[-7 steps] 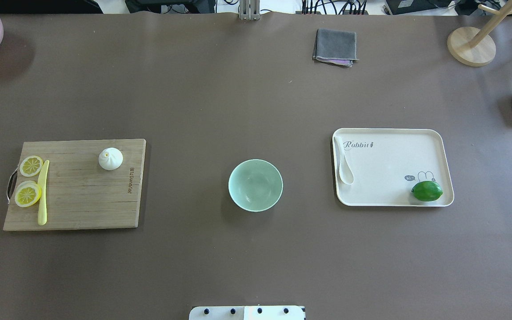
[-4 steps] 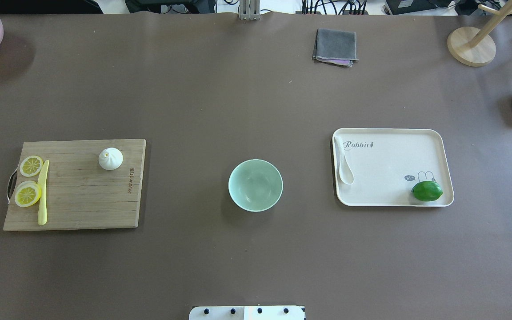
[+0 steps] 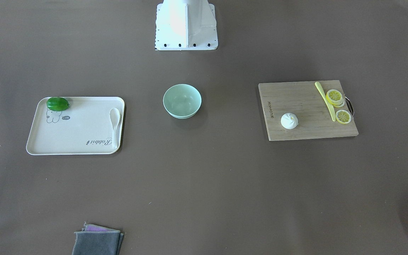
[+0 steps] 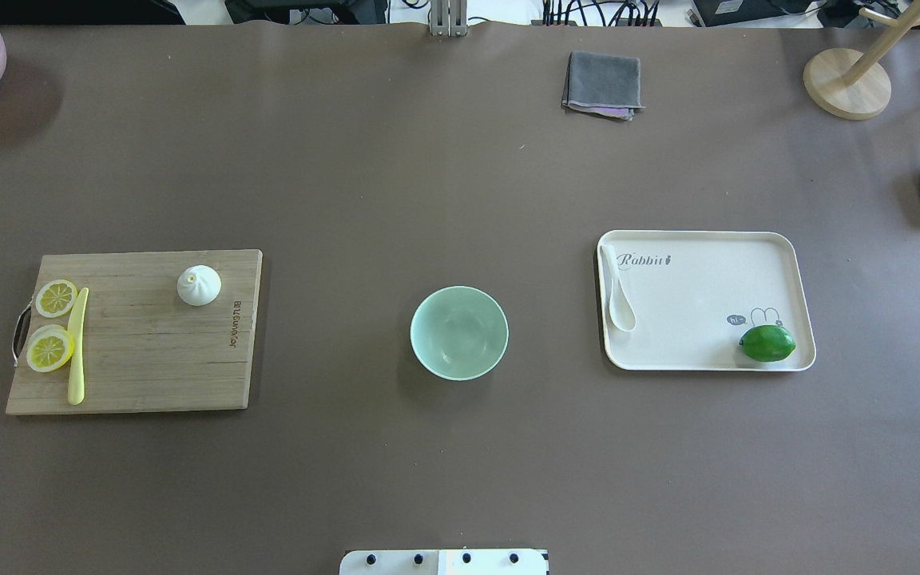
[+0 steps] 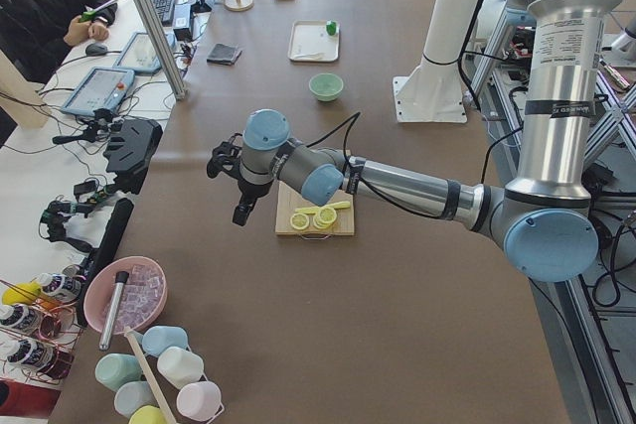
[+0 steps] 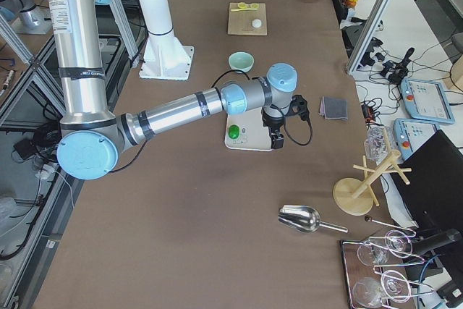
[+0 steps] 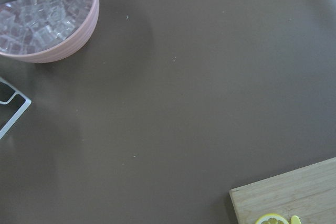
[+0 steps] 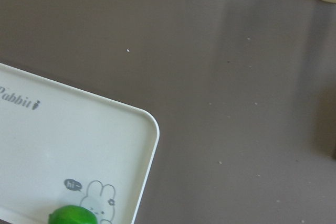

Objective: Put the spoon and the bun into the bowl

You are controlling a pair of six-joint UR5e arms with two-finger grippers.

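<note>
Short white ceramic-style soup spoon (image 4: 618,291) lies on cream tray (image 4: 707,303) right of centre, likely rigid and slick, grasp mid-handle; white pleated bun (image 4: 199,285) sits on wooden board (image 4: 140,351) at left, likely soft, pinch sides lightly; left gripper (image 5: 239,208) and right gripper (image 6: 275,139) are both open.

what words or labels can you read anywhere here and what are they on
"Rabbit": printed on the tray, beside the spoon.
"hi": in a small speech bubble on the same tray, next to a rabbit drawing and the lime.
Brand mark on the board, near the bun: too small to read.
Label on the left arm: too blurred to read.
</note>
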